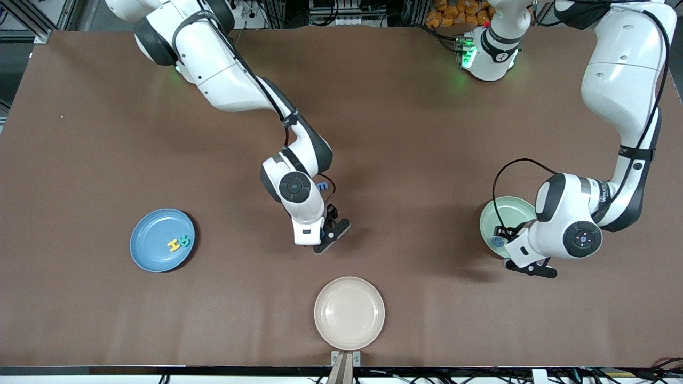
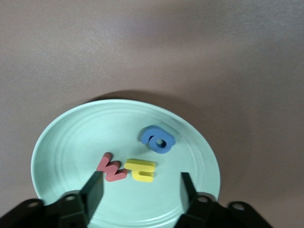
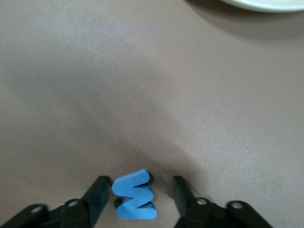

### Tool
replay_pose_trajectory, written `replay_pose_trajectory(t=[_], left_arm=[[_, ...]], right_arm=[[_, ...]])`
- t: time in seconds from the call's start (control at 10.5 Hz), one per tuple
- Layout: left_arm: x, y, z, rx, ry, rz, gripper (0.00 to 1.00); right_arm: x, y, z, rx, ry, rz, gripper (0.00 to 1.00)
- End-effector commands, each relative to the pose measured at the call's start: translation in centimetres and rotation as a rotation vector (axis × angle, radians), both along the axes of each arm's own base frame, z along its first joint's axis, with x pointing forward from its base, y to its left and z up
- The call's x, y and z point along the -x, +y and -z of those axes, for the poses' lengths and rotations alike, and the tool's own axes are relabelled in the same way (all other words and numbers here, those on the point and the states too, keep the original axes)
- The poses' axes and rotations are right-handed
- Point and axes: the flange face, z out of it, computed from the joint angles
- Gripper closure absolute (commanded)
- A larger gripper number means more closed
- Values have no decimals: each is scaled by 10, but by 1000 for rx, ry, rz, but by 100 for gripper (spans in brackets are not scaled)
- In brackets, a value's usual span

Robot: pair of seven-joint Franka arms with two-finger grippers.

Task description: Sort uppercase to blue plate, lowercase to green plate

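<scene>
Right wrist view: the blue M (image 3: 135, 194) lies on the table (image 3: 152, 95) between the right gripper's (image 3: 137, 202) fingers (image 3: 97, 194), which stand apart with a gap on either side of the letter. In the front view that gripper (image 1: 326, 233) is low near the table's middle, with a small blue m (image 1: 322, 186) beside the wrist and the white plate (image 1: 349, 313) nearer the camera. The blue plate (image 1: 155, 240) holds a yellow H (image 1: 174, 245) and rounded teal letter (image 1: 184, 241).

The left gripper (image 2: 141, 187) hangs over the green plate (image 2: 71, 142), fingers spread and holding nothing. On that plate lie the red m (image 2: 111, 168), yellow letter (image 2: 139, 169) and rounded blue letter (image 2: 158, 138).
</scene>
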Motion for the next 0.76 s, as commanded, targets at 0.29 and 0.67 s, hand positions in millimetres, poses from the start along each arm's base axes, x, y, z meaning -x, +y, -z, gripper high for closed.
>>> replay_pose_trajectory(t=[0.29,0.67], left_arm=[[8,-46,-47,31,-15,41,0],[27,-126,-85,49,-48,149,0]], right_arm=[[-37,-49,-18,-11,-18,77,100],[-87,-174,-73,26,67,248,100]])
